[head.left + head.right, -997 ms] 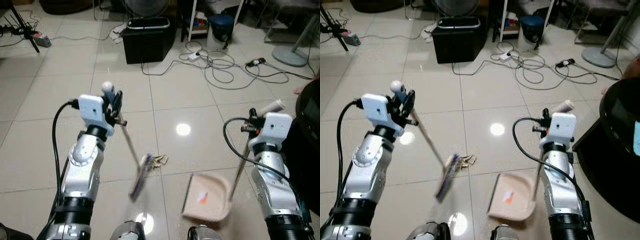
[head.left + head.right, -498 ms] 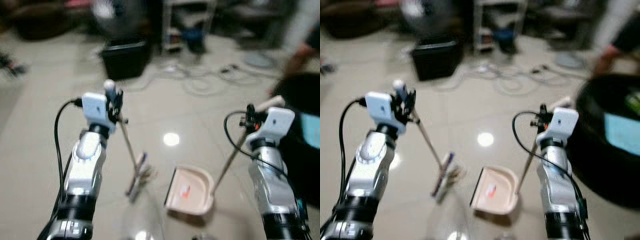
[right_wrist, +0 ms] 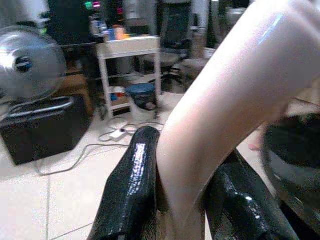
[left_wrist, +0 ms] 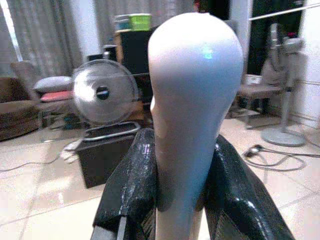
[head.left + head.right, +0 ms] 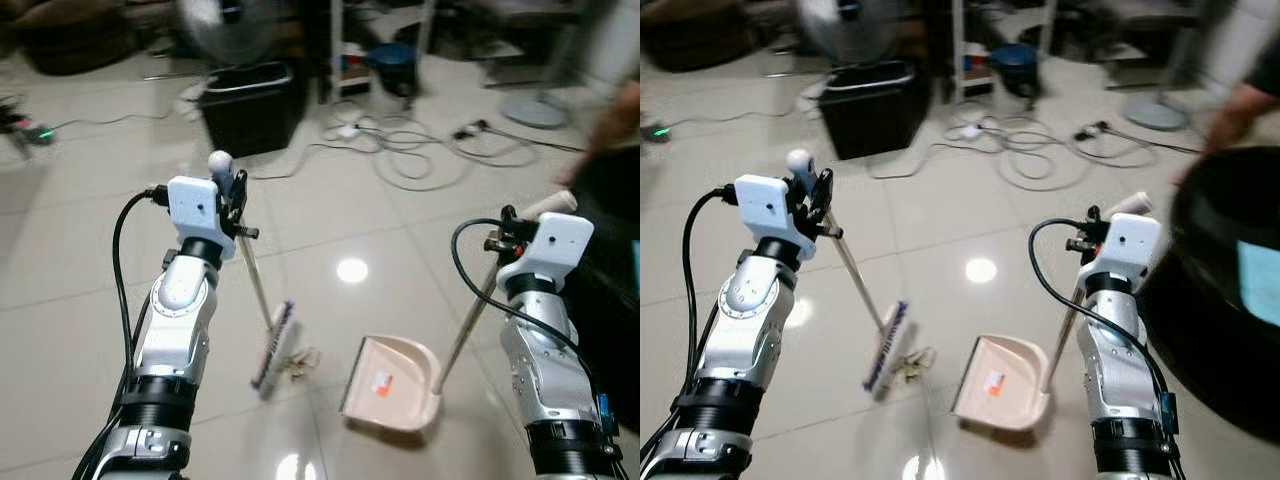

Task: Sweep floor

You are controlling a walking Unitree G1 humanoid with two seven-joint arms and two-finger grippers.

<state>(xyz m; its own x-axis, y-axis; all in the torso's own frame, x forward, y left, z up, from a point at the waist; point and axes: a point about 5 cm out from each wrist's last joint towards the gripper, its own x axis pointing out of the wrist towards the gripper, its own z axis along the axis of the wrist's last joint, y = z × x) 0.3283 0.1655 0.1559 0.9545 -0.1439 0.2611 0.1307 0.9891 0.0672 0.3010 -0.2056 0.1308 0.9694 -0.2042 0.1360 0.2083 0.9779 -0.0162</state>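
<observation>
Broom [image 5: 262, 300] slanted down to the tiled floor [image 5: 90, 300] in the eye views, its head beside scraps [image 5: 300, 360], the dustpan [image 5: 392, 382] nearby. Left wrist view: left gripper [image 4: 185, 200] jaws pinched the broom's handle. Right wrist view: right gripper [image 3: 187, 200] jaws pinched the dustpan's handle.

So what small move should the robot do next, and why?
Probably push the broom head a little rightward with the left hand, toward the dustpan held by the right hand: the debris lies on the floor between them, not yet in the pan.
</observation>
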